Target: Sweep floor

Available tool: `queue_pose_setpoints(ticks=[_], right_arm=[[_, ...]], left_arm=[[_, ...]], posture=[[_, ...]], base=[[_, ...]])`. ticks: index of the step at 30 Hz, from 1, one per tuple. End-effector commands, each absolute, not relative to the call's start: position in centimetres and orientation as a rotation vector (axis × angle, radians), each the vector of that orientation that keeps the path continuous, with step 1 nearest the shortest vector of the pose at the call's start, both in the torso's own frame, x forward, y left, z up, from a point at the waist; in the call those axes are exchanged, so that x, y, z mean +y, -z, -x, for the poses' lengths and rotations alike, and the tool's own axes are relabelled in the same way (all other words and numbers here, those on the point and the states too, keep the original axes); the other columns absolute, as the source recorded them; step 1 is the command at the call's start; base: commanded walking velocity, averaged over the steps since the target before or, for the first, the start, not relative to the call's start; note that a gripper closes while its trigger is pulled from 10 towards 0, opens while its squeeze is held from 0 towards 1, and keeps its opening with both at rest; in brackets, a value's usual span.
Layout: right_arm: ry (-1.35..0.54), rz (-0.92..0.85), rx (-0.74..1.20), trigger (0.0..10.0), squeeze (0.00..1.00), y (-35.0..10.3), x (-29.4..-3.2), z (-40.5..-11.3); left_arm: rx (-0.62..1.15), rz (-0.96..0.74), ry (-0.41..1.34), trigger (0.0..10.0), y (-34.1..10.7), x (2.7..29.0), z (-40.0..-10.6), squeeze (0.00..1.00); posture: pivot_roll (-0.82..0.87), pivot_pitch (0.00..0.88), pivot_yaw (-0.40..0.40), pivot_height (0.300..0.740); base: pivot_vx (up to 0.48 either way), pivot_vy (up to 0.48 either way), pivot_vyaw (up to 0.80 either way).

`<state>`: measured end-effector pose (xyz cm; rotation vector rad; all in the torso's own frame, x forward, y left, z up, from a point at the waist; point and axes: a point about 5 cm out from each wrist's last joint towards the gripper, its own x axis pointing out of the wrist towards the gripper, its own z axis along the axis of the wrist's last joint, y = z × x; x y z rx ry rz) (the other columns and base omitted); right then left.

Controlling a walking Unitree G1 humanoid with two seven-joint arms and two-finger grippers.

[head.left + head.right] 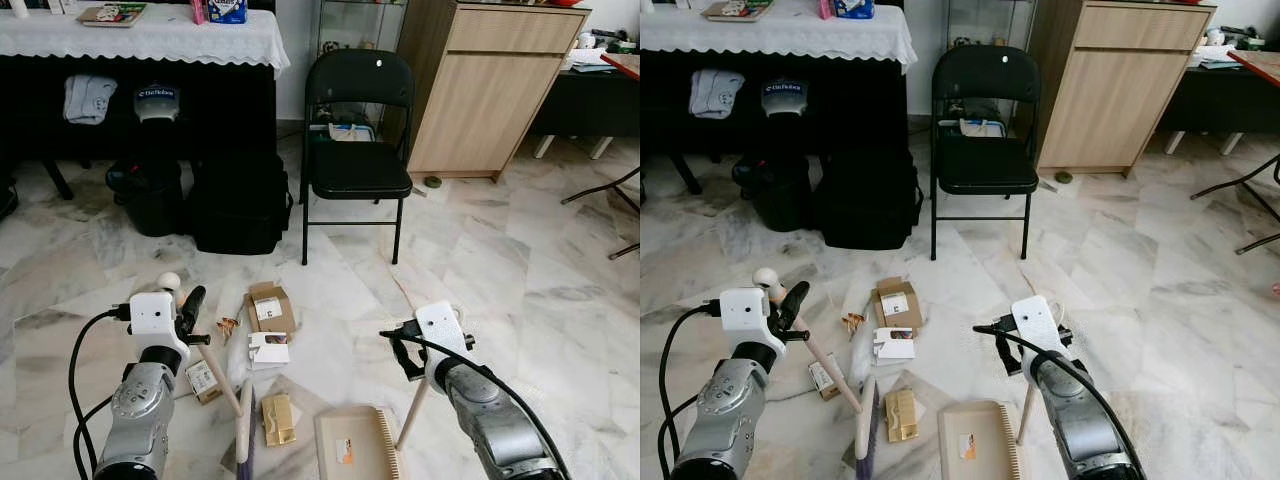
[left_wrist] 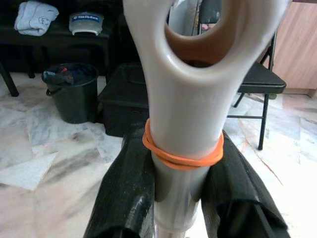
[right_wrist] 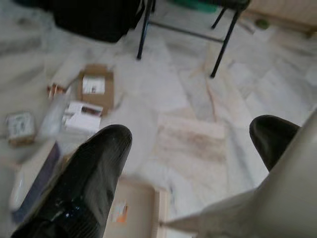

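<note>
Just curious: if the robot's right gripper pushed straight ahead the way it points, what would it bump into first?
Probably the marble floor, on a bare patch just past the dustpan and short of the folding chair; depth is hard to judge.

Before us on the floor (image 1: 520,260), boxes (image 1: 270,308) lie left of the dustpan (image 1: 355,443). Behind them stands a folding chair (image 1: 357,150), a cabinet (image 1: 487,85) to its right, a bucket (image 1: 148,195) and bag (image 1: 240,205) to its left.

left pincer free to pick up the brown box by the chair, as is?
Probably not. The left pincer is shut on the broom handle, so it has no free grip. The path itself looks open: the brown cardboard box lies on bare floor just ahead and inward of it, just a small crumpled item between.
</note>
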<state>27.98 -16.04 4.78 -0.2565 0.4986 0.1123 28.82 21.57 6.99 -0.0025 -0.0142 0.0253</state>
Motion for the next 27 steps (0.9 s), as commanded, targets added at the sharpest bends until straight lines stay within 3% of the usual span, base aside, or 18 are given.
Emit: queue_pose_setpoints(ticks=[1,13,27], right_arm=[[-0.05,0.248,0.444,10.0,0.0,-5.5,-16.7,-28.6],[-0.11,0.265,0.646,10.0,0.0,-1.7,-16.2,-26.8],[-0.077,0.231,0.588,10.0,0.0,-2.4,-16.3,-27.6]], left_arm=[[-0.013,0.001,-0.021,10.0,-6.9,21.3,-28.9,0.0],[-0.019,0.002,-0.019,10.0,-6.9,21.3,-28.8,0.0],[-0.023,0.006,-0.018,10.0,-6.8,21.0,-28.6,0.0]], posture=[[0.05,0.006,-0.096,0.74],[0.05,0.014,-0.098,0.74],[0.05,0.021,-0.097,0.74]], base=[[0.0,0.0,0.0],[0.0,0.0,0.0],[0.0,0.0,0.0]])
